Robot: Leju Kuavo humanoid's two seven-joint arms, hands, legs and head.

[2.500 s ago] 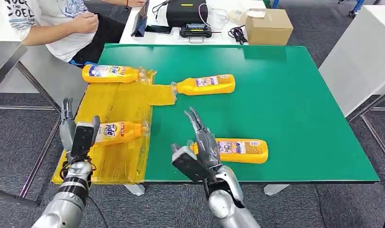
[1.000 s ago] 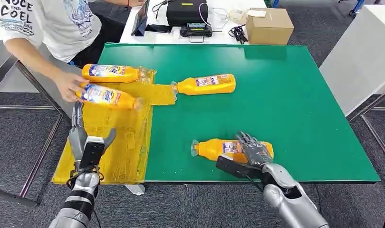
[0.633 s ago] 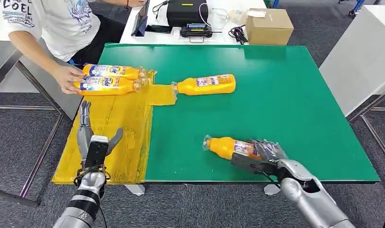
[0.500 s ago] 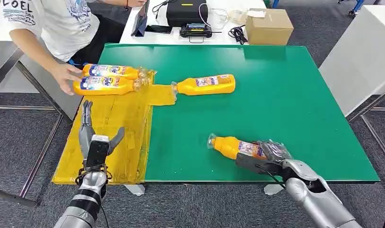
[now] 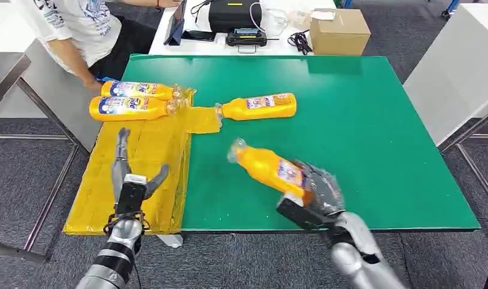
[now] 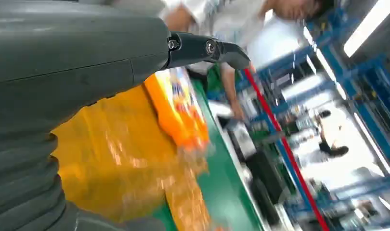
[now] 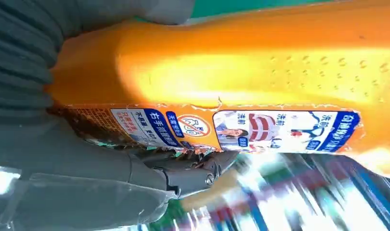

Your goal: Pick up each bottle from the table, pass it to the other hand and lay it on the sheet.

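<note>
My right hand (image 5: 314, 195) grips an orange bottle (image 5: 267, 167) by its base and holds it above the green table (image 5: 362, 126), cap pointing up and to the left. The right wrist view has that bottle (image 7: 241, 91) close up with my fingers (image 7: 183, 168) wrapped under its label. My left hand (image 5: 130, 180) is open, fingers spread, over the near part of the yellow sheet (image 5: 139, 156). Two orange bottles (image 5: 128, 108) (image 5: 138, 90) lie side by side at the sheet's far end. Another orange bottle (image 5: 258, 106) lies on the table, its cap at the sheet's edge.
A person (image 5: 73, 30) in a white shirt sits at the far left corner. Behind the green table stand a cardboard box (image 5: 340, 31), a black case (image 5: 234, 15) and cables. A white table (image 5: 464, 72) is to the right.
My right hand closed on the near bottle and lifted it off the table, swinging it left. The person laid a bottle beside the far one on the sheet and drew their hand back.
</note>
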